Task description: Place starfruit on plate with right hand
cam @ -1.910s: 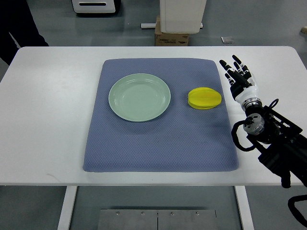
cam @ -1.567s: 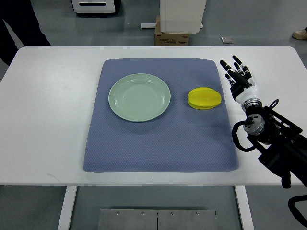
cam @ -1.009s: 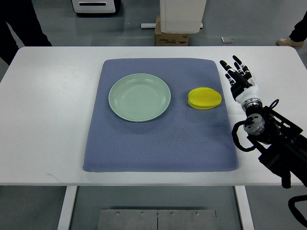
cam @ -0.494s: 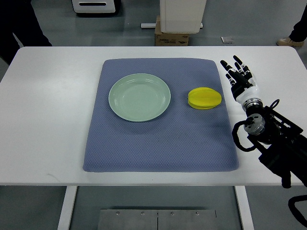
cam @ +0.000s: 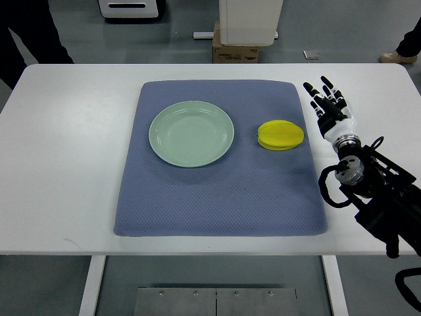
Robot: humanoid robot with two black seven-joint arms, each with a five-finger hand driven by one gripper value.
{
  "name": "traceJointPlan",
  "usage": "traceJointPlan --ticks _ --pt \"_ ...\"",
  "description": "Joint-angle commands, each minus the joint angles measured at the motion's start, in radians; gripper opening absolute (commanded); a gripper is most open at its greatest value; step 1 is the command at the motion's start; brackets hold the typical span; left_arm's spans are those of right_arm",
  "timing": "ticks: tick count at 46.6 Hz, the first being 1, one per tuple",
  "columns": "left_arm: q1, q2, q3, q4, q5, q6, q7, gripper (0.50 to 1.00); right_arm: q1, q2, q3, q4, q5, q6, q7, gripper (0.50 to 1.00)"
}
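A yellow starfruit point(cam: 281, 135) lies on the blue mat point(cam: 220, 197), right of centre. An empty pale green plate point(cam: 191, 133) sits on the mat to its left, a small gap between them. My right hand point(cam: 329, 105) hovers over the white table just past the mat's right edge, right of the starfruit and apart from it. Its black fingers are spread and hold nothing. The right arm point(cam: 378, 197) reaches in from the lower right. No left arm shows.
The white table point(cam: 66, 164) extends around the mat on all sides. Beyond the far edge stand a white unit with a cardboard box point(cam: 235, 47) and another white device point(cam: 131, 9). A person's dark clothing point(cam: 26, 33) shows at the top left, a shoe point(cam: 409, 56) at the top right.
My right hand has crept very slightly to the right. The starfruit and plate have not moved. The person at the top left shifted, and a shoe came into view at the top right.
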Motion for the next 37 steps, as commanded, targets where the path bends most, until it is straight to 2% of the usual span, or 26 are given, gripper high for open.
traceJointPlan --ticks 1,37 --pt "0.000 0.000 0.000 0.000 0.000 0.000 0.000 1.000 0.000 0.000 0.001 0.001 0.000 0.000 0.000 1.000" --pt "0.000 0.000 0.000 0.000 0.000 0.000 0.000 1.000 -0.009 -0.017 -0.012 -0.034 -0.006 -0.002 0.012 1.000"
